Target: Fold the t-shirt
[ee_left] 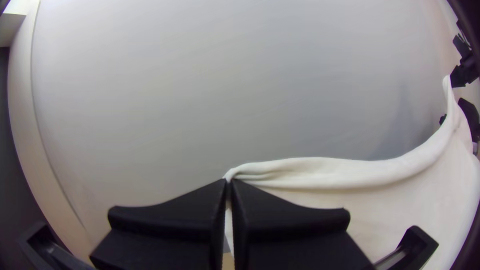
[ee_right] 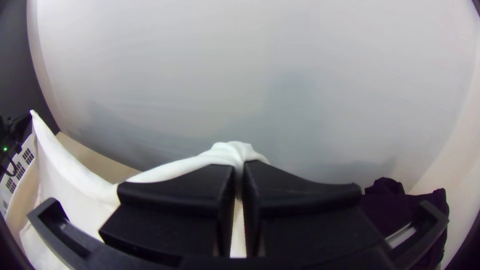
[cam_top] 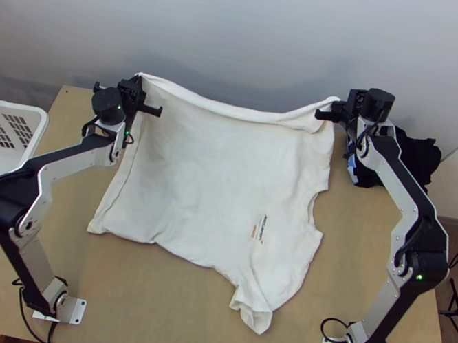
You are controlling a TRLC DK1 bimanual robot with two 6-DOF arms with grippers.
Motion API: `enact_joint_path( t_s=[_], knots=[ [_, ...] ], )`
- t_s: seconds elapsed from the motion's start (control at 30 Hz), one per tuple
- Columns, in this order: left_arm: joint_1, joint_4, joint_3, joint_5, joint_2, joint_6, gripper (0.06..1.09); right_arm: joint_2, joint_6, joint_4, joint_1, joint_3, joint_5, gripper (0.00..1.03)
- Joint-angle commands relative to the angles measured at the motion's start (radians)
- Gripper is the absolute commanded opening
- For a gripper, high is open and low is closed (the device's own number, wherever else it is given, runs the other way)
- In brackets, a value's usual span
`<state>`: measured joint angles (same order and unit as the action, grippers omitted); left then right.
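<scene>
Because spreading should aid folding, we clamp the t-shirt [cam_top: 213, 162] in both jaws — at ten and two o'clock.

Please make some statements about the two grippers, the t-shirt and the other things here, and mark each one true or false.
1. The left gripper holds the white t-shirt at a far corner. True.
2. The right gripper is open and holds nothing. False: it is shut on the t-shirt's other far corner.
3. A white plastic basket is at the left side of the table. True.
4. The t-shirt is already folded into a small square. False: it is mostly spread out, with its far edge stretched between the grippers.
5. A dark cloth lies near the table's far right corner. True.
</scene>
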<state>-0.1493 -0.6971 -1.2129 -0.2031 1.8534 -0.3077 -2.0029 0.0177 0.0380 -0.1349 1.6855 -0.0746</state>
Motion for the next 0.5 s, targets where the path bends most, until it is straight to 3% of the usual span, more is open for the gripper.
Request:
enact_joint_path(
  t_s=[0.0, 0.47],
  knots=[
    [0.001, -0.002, -0.051, -0.033, 0.087, -0.021, 0.09, -0.051, 0.008, 0.023, 0.008, 0.042, 0.018, 0.03],
    [-0.004, -0.073, 0.199, -0.035, 0.040, -0.093, 0.09, 0.408, 0.011, 0.172, -0.077, -0.507, 0.018, 0.03]
  ],
)
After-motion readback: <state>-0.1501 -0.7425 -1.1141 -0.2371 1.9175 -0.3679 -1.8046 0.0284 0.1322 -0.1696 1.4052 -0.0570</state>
